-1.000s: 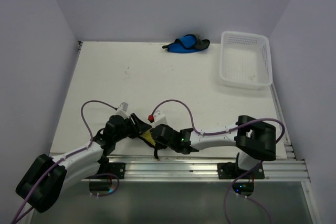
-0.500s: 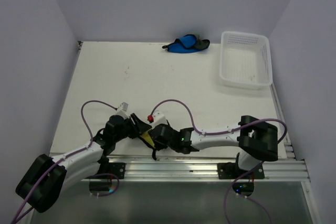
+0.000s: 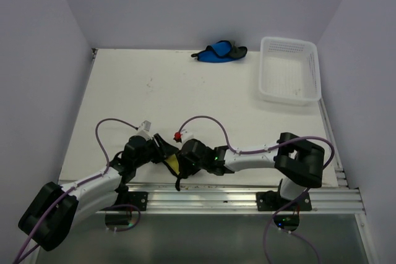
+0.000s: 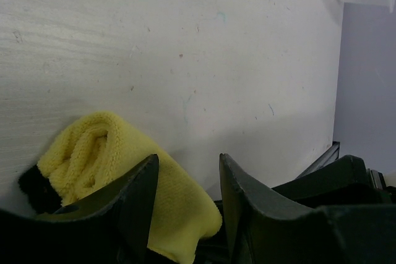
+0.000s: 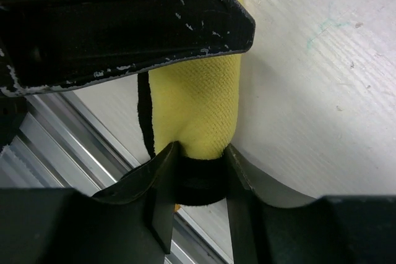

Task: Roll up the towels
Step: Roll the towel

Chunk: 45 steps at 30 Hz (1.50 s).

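The yellow towel [image 3: 171,163] lies rolled near the table's front edge, squeezed between both arms. In the left wrist view its roll [image 4: 102,153] runs down between the fingers of my left gripper [image 4: 187,174]. It rests against the left finger [image 4: 133,193], with a gap to the right one, so this gripper is open around it. My right gripper [image 5: 201,151] is shut on the yellow towel [image 5: 201,103] at its dark-edged end, and a dark loop [image 5: 144,119] hangs beside it. The blue towel [image 3: 218,52] lies bunched at the far edge.
A white perforated basket [image 3: 289,94] stands at the back right. The aluminium rail [image 3: 235,197] runs right below the grippers along the front edge. The left gripper's finger [image 5: 124,23] fills the top of the right wrist view. Purple walls close in the table.
My right gripper has slid a little toward the front edge, with the yellow towel's end still in it. The left arm has not moved.
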{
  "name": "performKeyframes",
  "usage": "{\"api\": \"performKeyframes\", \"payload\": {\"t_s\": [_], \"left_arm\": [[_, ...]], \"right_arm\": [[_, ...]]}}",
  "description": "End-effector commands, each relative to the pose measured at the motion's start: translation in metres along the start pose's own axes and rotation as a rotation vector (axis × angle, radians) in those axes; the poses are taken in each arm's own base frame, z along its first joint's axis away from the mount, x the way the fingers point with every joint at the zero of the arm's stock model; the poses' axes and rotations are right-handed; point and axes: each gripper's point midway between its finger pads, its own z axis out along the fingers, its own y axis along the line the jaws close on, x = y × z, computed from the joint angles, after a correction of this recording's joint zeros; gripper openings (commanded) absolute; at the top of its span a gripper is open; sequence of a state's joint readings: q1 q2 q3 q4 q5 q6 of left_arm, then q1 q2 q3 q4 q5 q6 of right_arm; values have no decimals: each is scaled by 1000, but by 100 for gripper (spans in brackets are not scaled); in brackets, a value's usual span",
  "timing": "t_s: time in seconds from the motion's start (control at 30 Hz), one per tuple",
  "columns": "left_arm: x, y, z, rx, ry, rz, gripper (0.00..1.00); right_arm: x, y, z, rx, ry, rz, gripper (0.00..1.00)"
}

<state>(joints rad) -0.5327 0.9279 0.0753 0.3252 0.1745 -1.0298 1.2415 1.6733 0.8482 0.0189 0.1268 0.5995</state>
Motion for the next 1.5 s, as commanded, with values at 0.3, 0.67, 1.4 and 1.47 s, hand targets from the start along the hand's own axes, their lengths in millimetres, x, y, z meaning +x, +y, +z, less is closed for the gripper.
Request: {"api": "performKeyframes", "payload": {"t_s": [0.3,0.67,1.4,1.47], "left_arm": [[0,20,0,-101,1,32,50],[-39,-25,0,-66,-72,89,53],[-33,-37,-4,5,-50,53,53],[-33,-43,-5,34,-50,53,53]], "right_arm": [[17,8,-2,17,63,-83,0],[-11,-15,-17,410,-81,-317,0],[-20,-19,-26,780,-154,-564,0],[-19,-17,-24,788,-152,-578,0]]}}
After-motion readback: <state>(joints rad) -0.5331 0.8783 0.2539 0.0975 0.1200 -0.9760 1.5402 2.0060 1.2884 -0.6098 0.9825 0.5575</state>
